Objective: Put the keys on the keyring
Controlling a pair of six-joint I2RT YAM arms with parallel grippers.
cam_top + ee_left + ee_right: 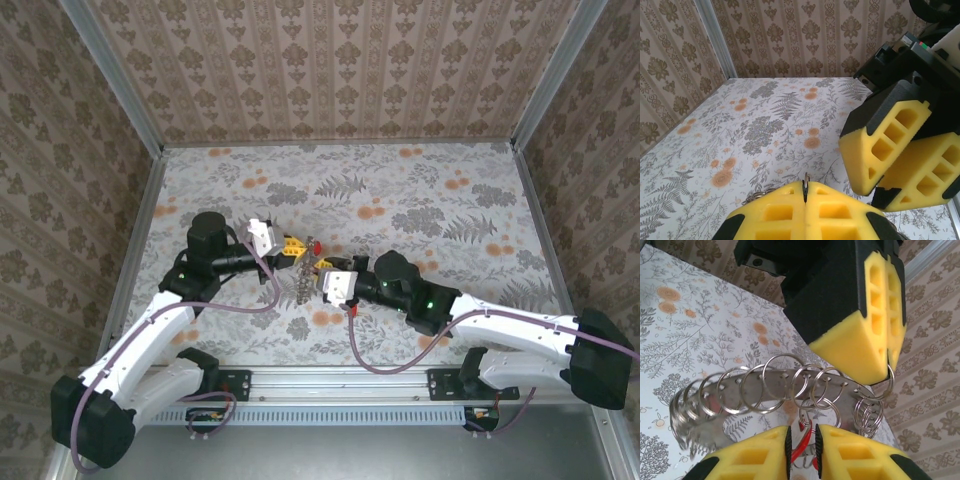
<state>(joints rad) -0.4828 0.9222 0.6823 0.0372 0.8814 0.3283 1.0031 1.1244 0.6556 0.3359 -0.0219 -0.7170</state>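
Soft, even light from above keeps all views bright, with only faint shadows under the arms (160, 330) on the table (420, 190) — up close the yellow pads (760, 460) go soft, and the glinting keyring (771, 381) smears at its left end.

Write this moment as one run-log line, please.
left hand: shut on keyring | right hand: part open around red key | hands: close together

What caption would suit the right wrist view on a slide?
Left gripper pinches the ring-laden keyring strip above the floral table; right gripper is part open around a red key close beside it.
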